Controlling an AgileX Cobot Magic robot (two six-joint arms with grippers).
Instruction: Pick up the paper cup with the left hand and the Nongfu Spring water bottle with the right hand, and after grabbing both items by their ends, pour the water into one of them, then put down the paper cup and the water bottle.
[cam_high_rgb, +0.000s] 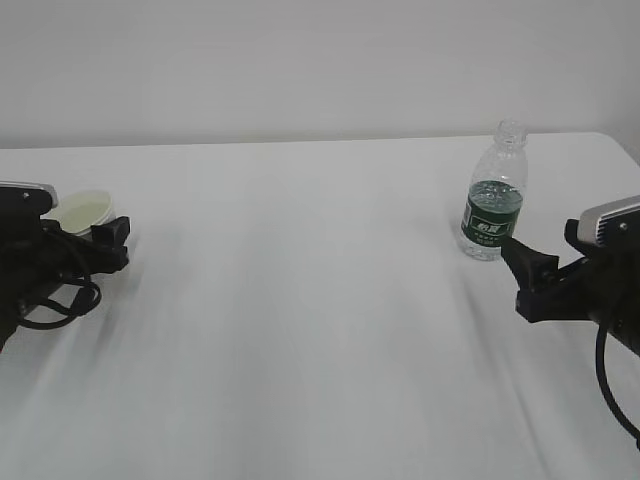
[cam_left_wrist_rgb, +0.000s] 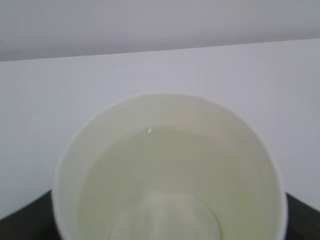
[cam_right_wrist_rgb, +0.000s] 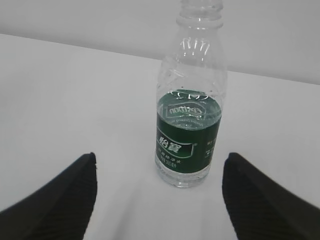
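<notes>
Two items: cup (cam_high_rgb: 88, 210) far left on the table (cam_high_rgb: 300, 300), bottle (cam_high_rgb: 494, 195) far right, well apart.
Cup: upright, white, cream inside, water (cam_left_wrist_rgb: 150, 185) in it.
Bottle: upright, capless, green label, level near the label top.
Left gripper (cam_high_rgb: 105, 242): around the cup, fingers (cam_left_wrist_rgb: 20, 220) at both its sides; grip or gap, cannot tell.
Right gripper (cam_right_wrist_rgb: 160, 195): fingers (cam_right_wrist_rgb: 65, 195) spread wide, bottle just beyond the tips, untouched.
Table: white, plain wall behind.

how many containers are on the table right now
2. The paper cup sits at the far left, between the left gripper's fingers. The C'estbon water bottle stands upright at the right, just ahead of the open right gripper. None seem hidden.
</notes>
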